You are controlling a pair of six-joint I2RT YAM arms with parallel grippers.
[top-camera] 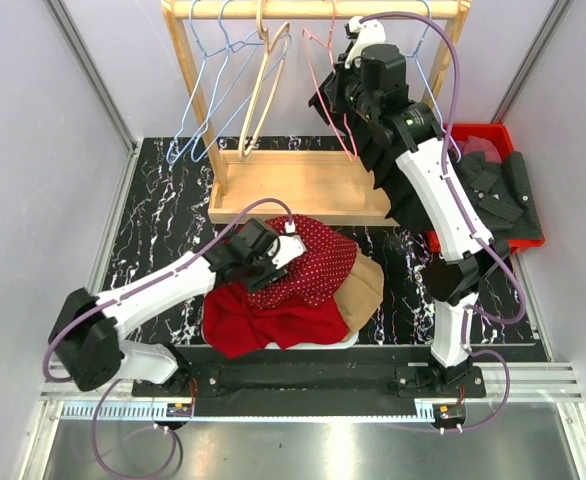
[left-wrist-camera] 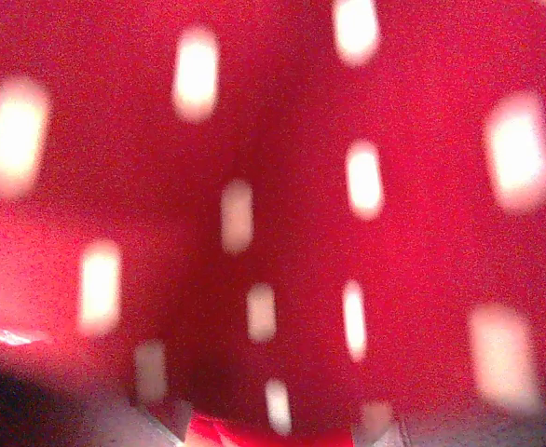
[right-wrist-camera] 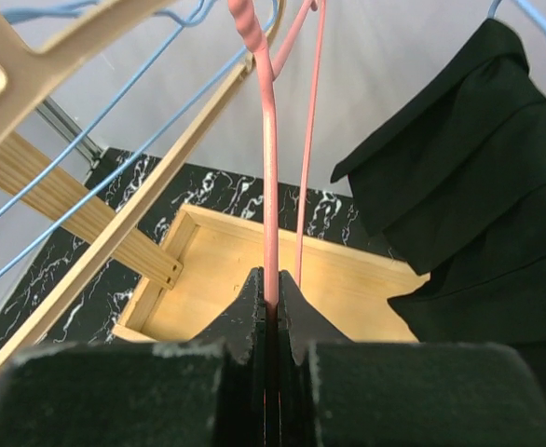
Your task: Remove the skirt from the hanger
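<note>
— We've got the right gripper (right-wrist-camera: 273, 289) clamped on the pink hanger (right-wrist-camera: 270, 168) at the far rack (top-camera: 313, 10), black skirt (right-wrist-camera: 478, 186) hanging just right of it.
— And the left gripper (top-camera: 285, 250) is down on the dotted red skirt (top-camera: 323, 265), heaped on the near surface (top-camera: 163, 210); it's open.

Black marbled table (top-camera: 163, 220). At rear centre, wooden rack base (top-camera: 293, 185). At right edge, red bin (top-camera: 488, 135). Near front, heaped and touching: dotted red cloth (top-camera: 318, 260) uppermost, plain red cloth (top-camera: 253, 320) at left, tan cloth (top-camera: 363, 290) at right.
</note>
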